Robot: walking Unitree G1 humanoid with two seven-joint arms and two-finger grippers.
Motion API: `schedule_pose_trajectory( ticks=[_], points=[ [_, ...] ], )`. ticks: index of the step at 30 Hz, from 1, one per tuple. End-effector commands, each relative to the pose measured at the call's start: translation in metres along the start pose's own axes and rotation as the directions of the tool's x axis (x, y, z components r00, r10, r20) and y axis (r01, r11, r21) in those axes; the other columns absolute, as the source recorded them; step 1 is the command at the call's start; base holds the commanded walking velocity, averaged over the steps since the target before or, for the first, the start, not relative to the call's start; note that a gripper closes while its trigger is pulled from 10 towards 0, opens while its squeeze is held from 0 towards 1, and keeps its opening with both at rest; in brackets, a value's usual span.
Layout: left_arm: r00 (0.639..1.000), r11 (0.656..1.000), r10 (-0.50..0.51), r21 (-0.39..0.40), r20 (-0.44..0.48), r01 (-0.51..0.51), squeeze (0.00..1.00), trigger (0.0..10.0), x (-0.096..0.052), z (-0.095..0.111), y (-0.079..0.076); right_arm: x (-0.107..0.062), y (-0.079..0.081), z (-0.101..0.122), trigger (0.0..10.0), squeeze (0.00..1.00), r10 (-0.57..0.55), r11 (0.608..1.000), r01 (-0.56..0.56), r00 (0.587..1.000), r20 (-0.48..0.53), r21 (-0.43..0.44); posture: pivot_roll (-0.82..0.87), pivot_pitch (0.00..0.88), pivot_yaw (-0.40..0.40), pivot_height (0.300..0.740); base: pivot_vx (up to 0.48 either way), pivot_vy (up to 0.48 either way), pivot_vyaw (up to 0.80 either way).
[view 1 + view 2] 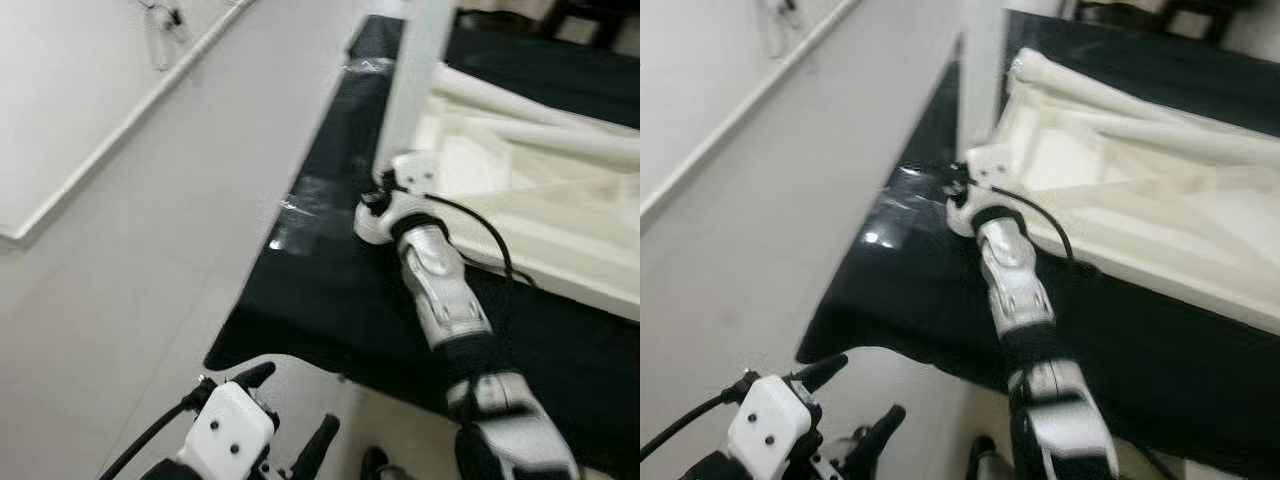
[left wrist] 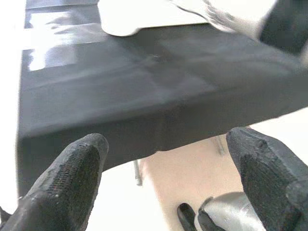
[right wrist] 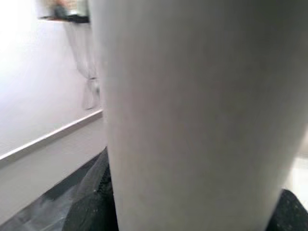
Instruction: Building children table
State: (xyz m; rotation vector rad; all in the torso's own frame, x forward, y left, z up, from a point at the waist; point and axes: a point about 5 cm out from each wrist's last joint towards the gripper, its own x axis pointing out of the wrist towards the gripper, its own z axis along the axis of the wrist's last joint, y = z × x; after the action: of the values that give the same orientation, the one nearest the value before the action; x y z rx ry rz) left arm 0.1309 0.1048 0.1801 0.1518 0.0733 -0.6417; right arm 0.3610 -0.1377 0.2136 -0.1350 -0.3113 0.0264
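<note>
Nearest, at about seven o'clock in the head views, the left gripper (image 1: 295, 410) hangs over pale floor tiles (image 1: 120, 330) just off the near edge of a black sheet-covered platform (image 1: 330, 300), its two black fingers (image 2: 72, 178) spread wide with nothing between them. Farther on, toward one o'clock, the silver right arm reaches across the black surface to the upturned white children's table (image 1: 1160, 210). The right gripper (image 1: 392, 180) sits at the base of an upright white table leg (image 1: 415, 70); its fingers flank and clasp that leg.
</note>
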Motion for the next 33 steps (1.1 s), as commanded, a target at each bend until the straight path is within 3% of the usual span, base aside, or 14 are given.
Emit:
schedule_pose_trajectory(
  ticks=[1,8,11,14,16,18,20,21,24,26,29,30,31,33],
  points=[
    [0.999,1.000,-0.023,-0.017,-0.025,0.023,0.00,10.0,-0.001,-0.003,-0.002,-0.041,-0.007,-0.082,10.0,0.00,-0.045,0.997,0.015,0.915,-0.401,-0.078,0.15,0.387,0.009,0.740,0.000,0.000,0.00],
    [1.000,0.999,0.021,-0.049,-0.015,-0.022,0.00,10.0,0.005,0.001,0.013,-0.037,-0.006,-0.078,10.0,0.00,-0.019,0.999,0.003,0.915,-0.404,-0.041,0.15,0.358,0.021,0.740,0.000,0.000,0.00],
    [0.995,0.995,0.093,-0.039,0.033,-0.092,0.00,10.0,0.015,0.010,0.038,-0.038,-0.002,-0.078,10.0,0.00,-0.015,1.000,0.005,0.911,-0.411,-0.024,0.14,0.352,0.021,0.740,0.000,0.000,0.00],
    [0.995,0.995,0.093,-0.039,0.033,-0.092,0.00,10.0,0.015,0.010,0.038,-0.038,-0.002,-0.078,10.0,0.00,-0.015,1.000,0.005,0.911,-0.411,-0.024,0.14,0.352,0.021,0.740,0.000,0.000,0.00],
    [0.991,0.993,0.114,-0.023,0.074,-0.113,0.00,10.0,0.025,0.019,0.058,-0.039,0.000,-0.079,10.0,0.00,-0.013,1.000,0.012,0.906,-0.423,-0.006,0.14,0.341,0.023,0.740,0.000,0.000,0.00],
    [0.980,0.995,0.076,0.051,0.182,-0.086,0.00,10.0,0.048,0.053,0.101,-0.040,-0.002,-0.080,10.0,0.00,-0.035,0.999,0.042,0.895,-0.445,0.006,0.13,0.320,0.032,0.740,0.000,0.000,0.00],
    [0.980,0.995,0.076,0.051,0.182,-0.086,0.00,10.0,0.048,0.053,0.101,-0.040,-0.002,-0.080,10.0,0.00,-0.035,0.999,0.042,0.895,-0.445,0.006,0.13,0.320,0.032,0.740,0.000,0.000,0.00],
    [0.971,0.995,0.029,0.081,0.239,-0.050,0.00,10.0,0.060,0.076,0.118,-0.041,-0.004,-0.079,10.0,0.00,-0.046,0.998,0.056,0.890,-0.454,0.009,0.13,0.311,0.034,0.740,0.000,0.000,0.00],
    [0.962,0.995,-0.003,0.100,0.271,-0.025,0.00,10.0,0.065,0.090,0.126,-0.041,-0.006,-0.078,10.0,0.00,-0.054,0.998,0.065,0.886,-0.460,0.009,0.13,0.311,0.034,0.740,0.000,0.000,0.00],
    [0.925,0.984,-0.127,0.159,0.358,0.074,0.00,10.0,0.087,0.134,0.139,-0.039,-0.005,-0.076,10.0,0.00,-0.047,0.998,0.062,0.886,-0.462,0.019,0.12,0.292,0.033,0.740,0.000,0.000,0.00],
    [0.909,0.977,-0.168,0.185,0.381,0.103,0.00,10.0,0.093,0.149,0.141,-0.039,-0.004,-0.075,10.0,0.00,-0.042,0.998,0.059,0.887,-0.461,0.023,0.12,0.292,0.033,0.740,0.000,0.000,0.00],
    [0.865,0.960,-0.261,0.208,0.428,0.187,0.00,10.0,0.107,0.179,0.140,-0.038,-0.002,-0.075,10.0,0.00,-0.029,0.998,0.050,0.889,-0.457,0.034,0.11,0.281,0.033,0.740,0.000,0.000,0.00],
    [0.841,0.949,-0.306,0.209,0.446,0.234,0.55,10.0,0.114,0.191,0.137,-0.038,-0.001,-0.074,10.0,0.00,-0.023,0.998,0.046,0.890,-0.455,0.039,0.11,0.280,0.034,0.740,0.000,0.000,0.00],
    [0.841,0.949,-0.306,0.209,0.446,0.234,0.55,10.0,0.114,0.191,0.137,-0.038,-0.001,-0.074,10.0,0.00,-0.023,0.998,0.046,0.890,-0.455,0.039,0.11,0.280,0.034,0.740,0.000,0.000,0.00]
  ],
)
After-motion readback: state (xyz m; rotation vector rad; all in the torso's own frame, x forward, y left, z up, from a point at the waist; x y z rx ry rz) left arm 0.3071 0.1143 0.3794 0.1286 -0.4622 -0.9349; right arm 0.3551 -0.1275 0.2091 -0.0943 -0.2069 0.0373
